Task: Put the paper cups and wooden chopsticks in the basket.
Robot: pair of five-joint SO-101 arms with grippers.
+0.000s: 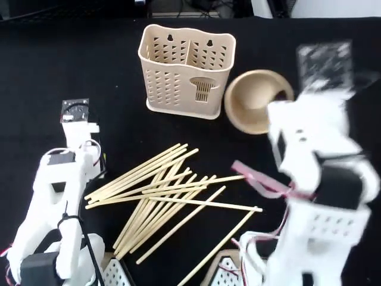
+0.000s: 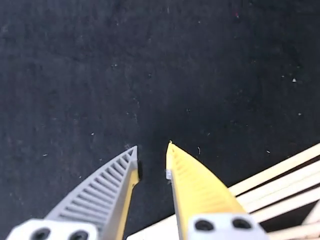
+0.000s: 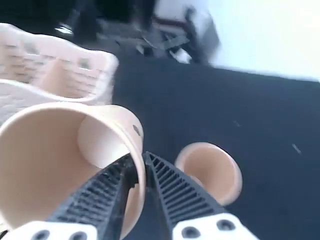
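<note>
The thin wall of the paper cup (image 3: 60, 165) could buckle or slip, because the right pincer (image 3: 141, 162) is clamped on its rim alone, one jaw inside and one outside. A tilted cup may also catch the edge of the basket (image 3: 55, 65). The cup sits at lower left of the right wrist view, with the basket just behind it at upper left and a second cup (image 3: 210, 170) lying beyond. The left pincer (image 2: 150, 150) stands slightly apart, holding nothing, with the chopsticks (image 2: 280, 180) beside it.

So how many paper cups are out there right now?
2. One paper cup is pinched by its rim in the right end effector, beside the basket; the other cup lies on its side on the black table farther off. Others may be hidden behind the arm.
</note>
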